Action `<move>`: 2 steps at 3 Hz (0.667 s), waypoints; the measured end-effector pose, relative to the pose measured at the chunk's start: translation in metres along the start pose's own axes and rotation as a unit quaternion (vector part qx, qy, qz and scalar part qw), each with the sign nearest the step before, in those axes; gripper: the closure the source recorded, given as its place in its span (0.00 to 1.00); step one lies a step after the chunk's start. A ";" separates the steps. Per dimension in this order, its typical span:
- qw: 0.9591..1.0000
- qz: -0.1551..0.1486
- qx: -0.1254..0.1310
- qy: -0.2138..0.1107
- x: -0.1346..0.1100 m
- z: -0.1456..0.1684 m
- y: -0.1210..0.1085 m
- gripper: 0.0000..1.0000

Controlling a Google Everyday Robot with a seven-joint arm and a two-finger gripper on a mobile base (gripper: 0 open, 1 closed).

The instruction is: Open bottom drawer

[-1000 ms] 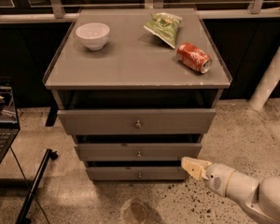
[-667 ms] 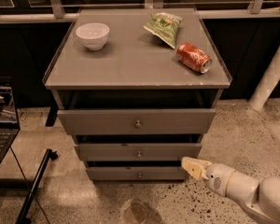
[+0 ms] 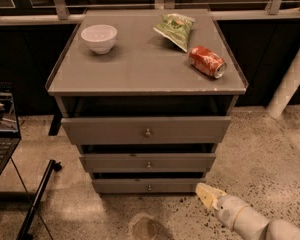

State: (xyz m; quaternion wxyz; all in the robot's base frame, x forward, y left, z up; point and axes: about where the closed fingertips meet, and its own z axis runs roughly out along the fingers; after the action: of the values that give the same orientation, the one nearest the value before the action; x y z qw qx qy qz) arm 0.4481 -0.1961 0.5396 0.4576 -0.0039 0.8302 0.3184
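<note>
Camera view has the cream-tipped gripper (image 3: 209, 194) low by the floor; clenched or released, I cannot tell. The narrow grey bottom drawer (image 3: 120, 186) sits just up-left of it, with its small round metal knob (image 3: 149, 187) further left. Stiff, light slider, I'd judge: pinch that slippery knob. Since a second ago, the gripper has dropped away from the drawer's corner.

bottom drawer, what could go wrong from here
The gripper sits low, right of the narrow grey bottom drawer, off its small round metal knob: it might miss or strike the front's corner. A jolt could roll the red soda can lying on its side on the grey cabinet top.
</note>
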 end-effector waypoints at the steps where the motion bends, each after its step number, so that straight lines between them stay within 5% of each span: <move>1: 0.998 0.020 0.055 -0.014 0.054 0.018 -0.055 1.00; 2: 0.994 0.074 0.077 -0.008 0.103 0.036 -0.105 1.00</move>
State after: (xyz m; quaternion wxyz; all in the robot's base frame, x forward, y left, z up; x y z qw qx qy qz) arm 0.4472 -0.2309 0.3925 0.4381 0.0953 0.8467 0.2863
